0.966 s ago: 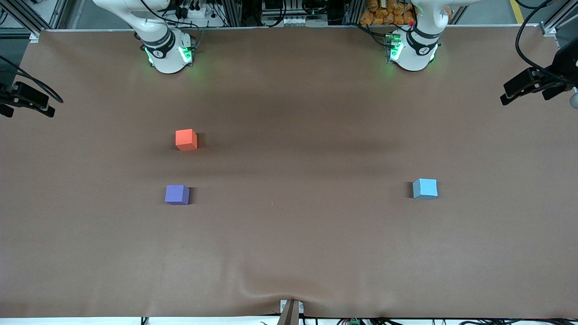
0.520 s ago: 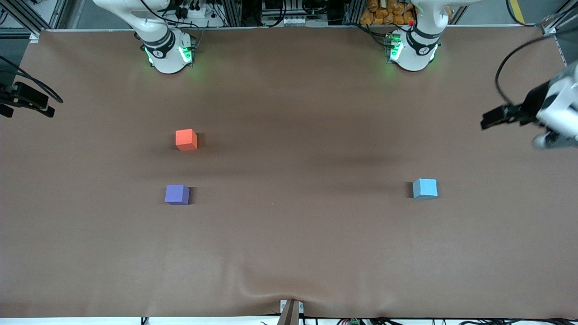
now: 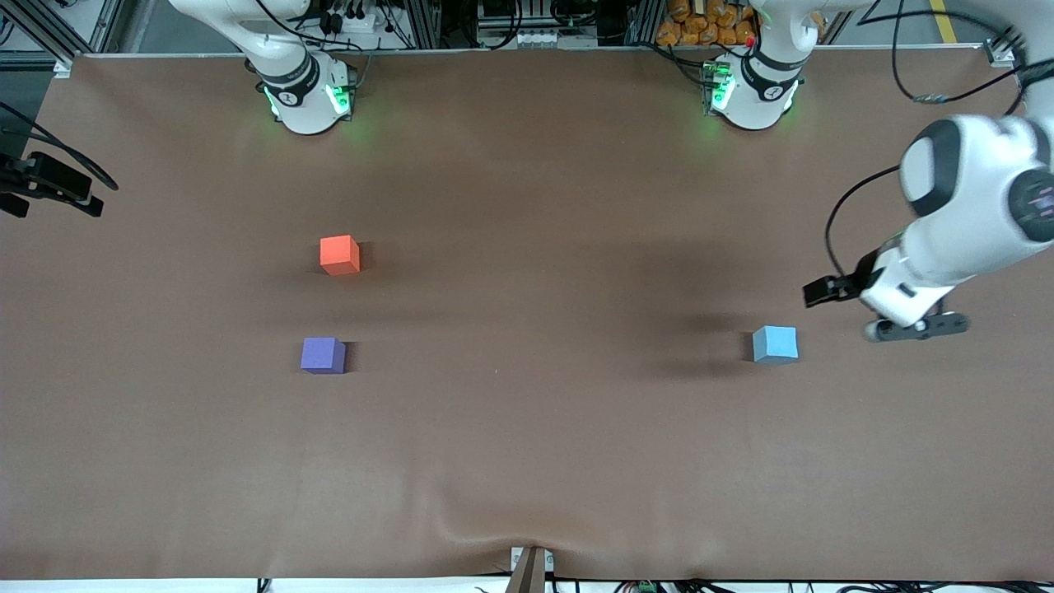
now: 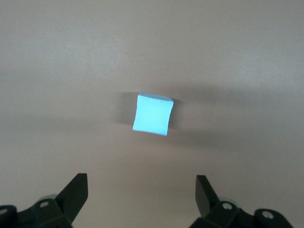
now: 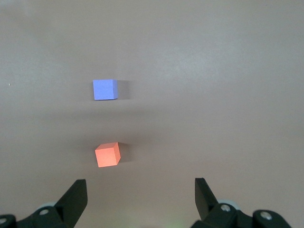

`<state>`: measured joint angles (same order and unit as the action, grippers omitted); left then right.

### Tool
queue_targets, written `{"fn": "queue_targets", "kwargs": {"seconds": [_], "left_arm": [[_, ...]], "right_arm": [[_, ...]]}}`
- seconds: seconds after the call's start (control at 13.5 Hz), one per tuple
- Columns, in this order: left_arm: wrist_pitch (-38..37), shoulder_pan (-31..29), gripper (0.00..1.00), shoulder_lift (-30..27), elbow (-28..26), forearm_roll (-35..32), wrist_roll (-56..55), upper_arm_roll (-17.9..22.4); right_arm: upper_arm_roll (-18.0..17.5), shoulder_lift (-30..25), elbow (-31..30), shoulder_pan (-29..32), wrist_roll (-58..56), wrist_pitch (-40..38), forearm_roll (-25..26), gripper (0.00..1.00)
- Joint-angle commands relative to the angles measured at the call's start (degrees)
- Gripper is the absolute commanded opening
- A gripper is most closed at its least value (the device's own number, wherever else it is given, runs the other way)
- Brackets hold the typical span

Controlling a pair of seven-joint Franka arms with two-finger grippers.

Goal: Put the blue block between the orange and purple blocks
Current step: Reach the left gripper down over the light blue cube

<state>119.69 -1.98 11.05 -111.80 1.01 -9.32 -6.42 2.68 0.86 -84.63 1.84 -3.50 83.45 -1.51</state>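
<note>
The blue block [image 3: 775,344] sits on the brown table toward the left arm's end; it also shows in the left wrist view [image 4: 152,114]. The orange block [image 3: 339,254] and the purple block [image 3: 323,355] sit toward the right arm's end, the purple one nearer the front camera, with a gap between them. Both show in the right wrist view, orange [image 5: 107,154] and purple [image 5: 104,89]. My left gripper [image 3: 827,290] hangs open and empty in the air beside the blue block [image 4: 141,183]. My right gripper [image 3: 49,185] waits open and empty at the table's end [image 5: 141,186].
The brown mat [image 3: 527,445] has a wrinkle at its edge nearest the front camera [image 3: 494,527]. The bases [image 3: 305,95] [image 3: 753,91] of two other arms stand along the edge farthest from the front camera, with cables and equipment past them.
My left arm has swung in from the table's end and come down to beside the blue block. The blocks and the right arm have not moved.
</note>
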Motion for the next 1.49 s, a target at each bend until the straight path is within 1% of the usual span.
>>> {"fn": "queue_targets", "kwargs": {"seconds": [0.0,0.15,0.45,0.74,1.04,1.19,1.26,1.34,1.41], "left_arm": [[5.88,0.83,1.00,4.05,-1.31,-1.00,0.53,-0.09],[10.19,0.75,1.00,7.13,-2.10,-2.50,0.96,-0.09],[13.10,0.57,1.00,11.09,-2.11,-6.02,1.23,-0.09],[15.74,0.66,1.00,13.38,-1.93,-6.11,1.23,-0.17],[20.92,0.66,1.00,16.80,-1.76,-6.11,1.84,-0.17],[22.07,0.31,1.00,18.21,-1.58,-6.11,2.11,-0.09],[22.08,0.31,0.83,18.22,-1.49,-6.11,2.11,-0.17],[22.08,0.74,0.41,18.39,-1.67,-6.11,2.02,-0.17],[21.90,1.01,0.16,18.48,-1.75,-6.11,1.93,-0.17]], "right_arm": [[-0.22,0.64,1.22,0.36,0.25,-0.21,-0.96,1.00],[-0.22,0.64,1.22,0.36,0.25,-0.21,-0.96,1.00],[-0.22,0.64,1.22,0.36,0.25,-0.21,-0.96,1.00],[-0.22,0.64,1.22,0.45,0.25,-0.21,-0.96,1.00],[-0.22,0.73,1.22,0.27,0.25,-0.21,-1.04,1.00],[-0.22,0.81,1.22,0.19,0.25,-0.21,-0.96,1.00],[-0.22,0.81,1.22,0.27,0.25,-0.21,-0.96,1.00],[-0.22,0.81,1.22,0.27,0.25,-0.21,-0.96,1.00],[-0.22,0.81,1.22,0.36,0.25,-0.21,-0.96,1.00]]}}
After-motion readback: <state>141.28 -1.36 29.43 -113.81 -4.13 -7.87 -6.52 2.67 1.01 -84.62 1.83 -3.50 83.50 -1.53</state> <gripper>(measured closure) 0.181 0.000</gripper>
